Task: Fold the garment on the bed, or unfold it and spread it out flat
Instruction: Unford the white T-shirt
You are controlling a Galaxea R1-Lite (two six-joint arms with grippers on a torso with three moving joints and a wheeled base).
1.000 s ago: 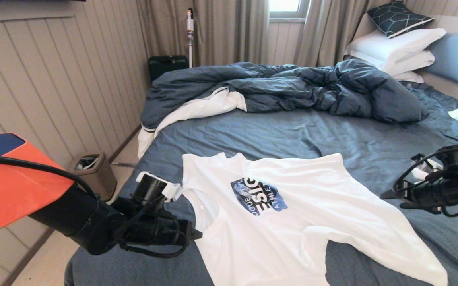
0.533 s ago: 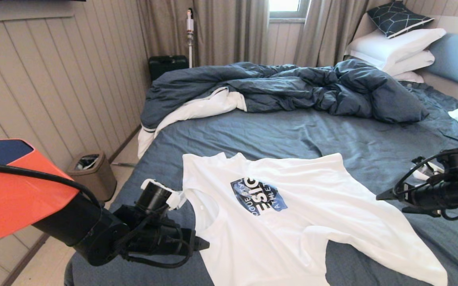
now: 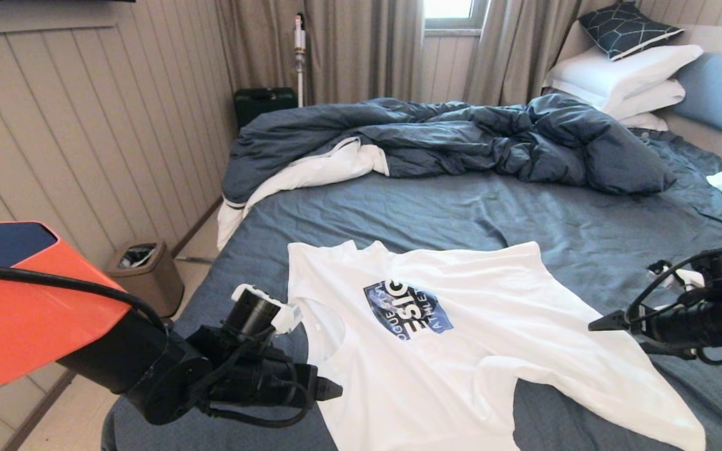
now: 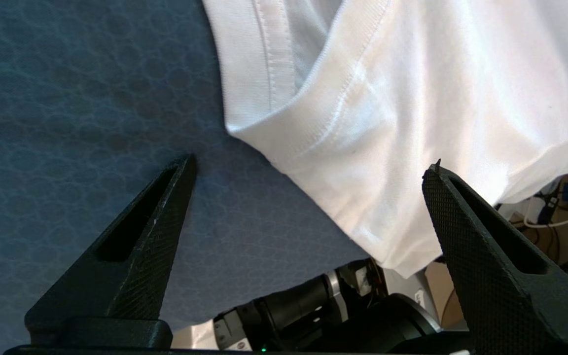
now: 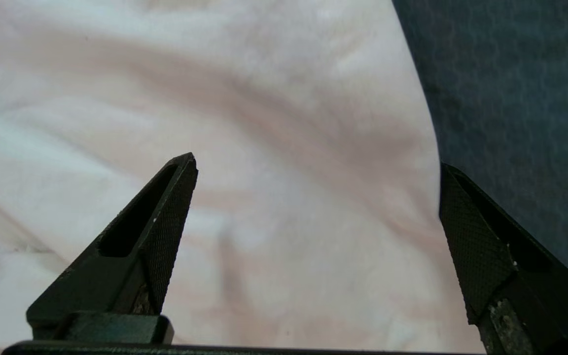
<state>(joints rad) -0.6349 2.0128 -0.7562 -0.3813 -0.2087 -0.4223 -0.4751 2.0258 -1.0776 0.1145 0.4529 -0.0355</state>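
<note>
White T-shirt [image 3: 461, 338] is lying print-up on the near part of the bed [image 3: 461, 213], mostly spread, its collar toward the robot's left and its hem toward the right; 1 sleeve is trailing toward the near edge.

Left gripper [image 3: 326, 389] is hovering at the collar-side shoulder, jaws spread wide, holding nothing. The wrist view is showing the shoulder seam edge sitting between the 2 fingers [image 4: 141, 246], likely so a closing pinch catches that corner.

Right gripper [image 3: 605, 322] is hanging over the hem-side edge, jaws also wide and empty; the fabric border is running between its fingers [image 5: 151, 231].

The 2 arms bracketing opposite ends suggests a joint grab for a fold or a straightening pull.

Rumpled duvet [image 3: 461, 138] is sitting well apart, behind.
</note>
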